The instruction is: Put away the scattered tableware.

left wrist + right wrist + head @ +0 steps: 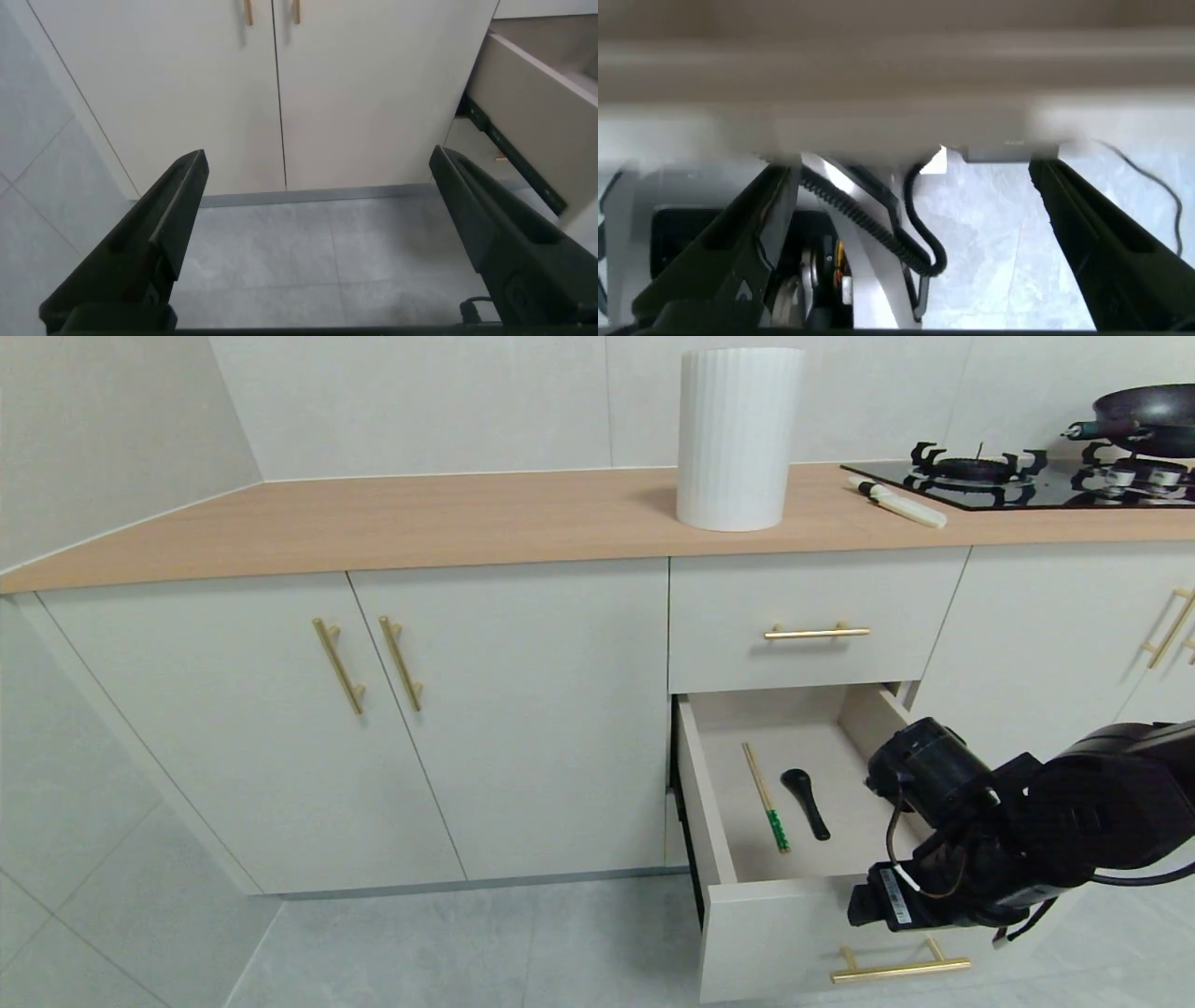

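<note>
The lower drawer (pixel 702 803) stands pulled out. Inside it lie a pair of wooden chopsticks with green ends (pixel 766 796) and, just beside them, a black spoon (pixel 805 803). My right gripper (pixel 875 902) hangs at the drawer's front panel, above its gold handle (pixel 901 969). In the right wrist view this gripper (pixel 913 173) is open and holds nothing, with the pale drawer edge (pixel 896 112) just beyond its tips. My left gripper (pixel 318 159) is open too, low over the floor and facing the cabinet doors (pixel 280 84), with the drawer's side (pixel 533 84) off to one side.
On the wooden counter (pixel 420 518) stand a tall white ribbed container (pixel 738 437) and a white-handled knife (pixel 896 502). Next to the knife is a gas hob (pixel 1027 476) with a dark pan (pixel 1148 415) on it. A shut drawer (pixel 812 616) sits above the open one. Grey floor tiles (pixel 420 943) lie in front.
</note>
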Robot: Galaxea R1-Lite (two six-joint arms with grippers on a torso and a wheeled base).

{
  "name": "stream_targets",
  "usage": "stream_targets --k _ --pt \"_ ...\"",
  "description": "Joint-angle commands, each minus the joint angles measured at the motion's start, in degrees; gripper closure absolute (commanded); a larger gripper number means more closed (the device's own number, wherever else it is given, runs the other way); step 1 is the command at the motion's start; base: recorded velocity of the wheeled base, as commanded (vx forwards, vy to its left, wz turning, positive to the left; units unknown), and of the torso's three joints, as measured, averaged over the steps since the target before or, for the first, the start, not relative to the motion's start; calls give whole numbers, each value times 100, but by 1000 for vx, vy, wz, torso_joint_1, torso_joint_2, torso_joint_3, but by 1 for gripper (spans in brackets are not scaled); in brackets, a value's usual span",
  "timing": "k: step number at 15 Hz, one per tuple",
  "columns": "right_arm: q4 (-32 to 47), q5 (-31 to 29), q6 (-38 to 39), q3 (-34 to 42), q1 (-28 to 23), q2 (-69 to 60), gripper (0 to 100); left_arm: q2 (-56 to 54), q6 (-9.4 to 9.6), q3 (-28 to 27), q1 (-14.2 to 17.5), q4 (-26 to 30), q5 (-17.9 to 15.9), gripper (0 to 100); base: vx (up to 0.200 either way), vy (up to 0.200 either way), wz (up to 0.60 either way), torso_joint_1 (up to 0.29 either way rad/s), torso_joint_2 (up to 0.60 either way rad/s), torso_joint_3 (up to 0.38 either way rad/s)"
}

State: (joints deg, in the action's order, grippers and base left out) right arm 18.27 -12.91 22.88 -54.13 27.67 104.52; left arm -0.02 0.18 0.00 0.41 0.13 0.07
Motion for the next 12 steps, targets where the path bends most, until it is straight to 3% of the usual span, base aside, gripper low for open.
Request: stream_targets --k 1,12 --pt "-131 8 -29 -283 -78 183 0 2 -1 0 2 -5 1 0 0 0 0 0 0 0" --pt "-131 25 -566 -2278 -772 1536 0 2 -1 0 2 -5 1 0 0 0 0 0 0 0"
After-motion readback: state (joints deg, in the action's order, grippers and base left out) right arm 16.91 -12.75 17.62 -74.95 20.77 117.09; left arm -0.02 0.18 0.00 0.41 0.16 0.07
